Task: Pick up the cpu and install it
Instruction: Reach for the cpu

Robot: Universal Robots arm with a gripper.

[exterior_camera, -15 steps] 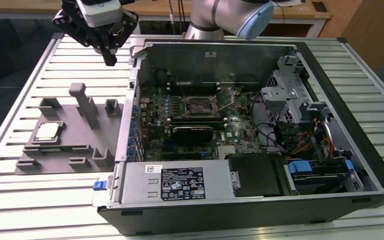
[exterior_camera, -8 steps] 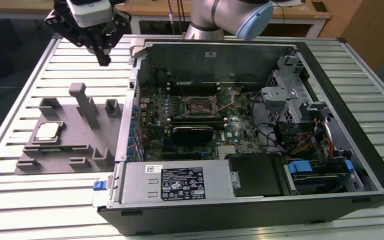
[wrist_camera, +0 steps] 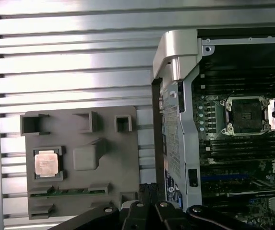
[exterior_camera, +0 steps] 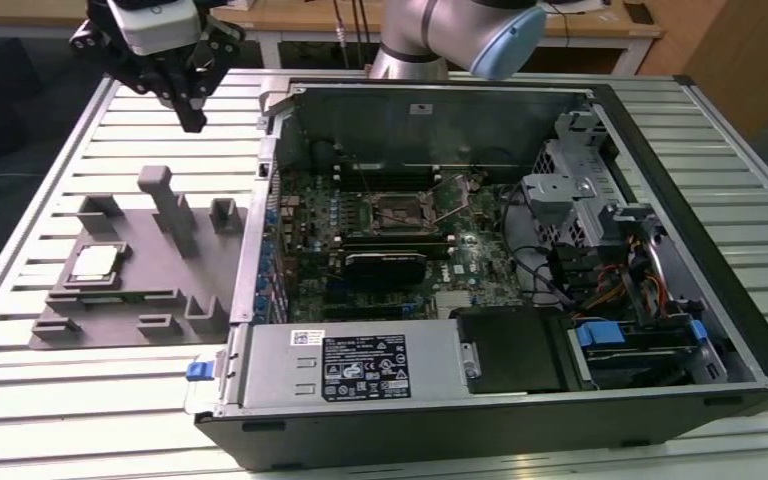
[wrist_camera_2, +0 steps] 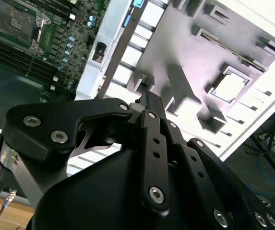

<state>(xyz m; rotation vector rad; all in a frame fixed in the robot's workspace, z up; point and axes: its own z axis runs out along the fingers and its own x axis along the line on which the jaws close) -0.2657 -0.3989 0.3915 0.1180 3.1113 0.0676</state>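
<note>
Got the black two-finger gripper (exterior_camera: 195, 122) hanging in the upper left of the exterior view, fingertips pressed together on nothing, well above the slatted metal table (exterior_camera: 37, 400), guessing parked high for a clean look down. Lower, at left-centre, spotted the small flat square cpu with the shiny silver top (exterior_camera: 96, 262) lying face-up in a snug pocket of the grey plastic fixture block (exterior_camera: 111, 325), probably to keep it square for a straight grab. Further right, mid-frame inside the open black computer case (exterior_camera: 491, 440), looks like a bare black square socket frame (exterior_camera: 398, 210) with no chip seated.
</note>
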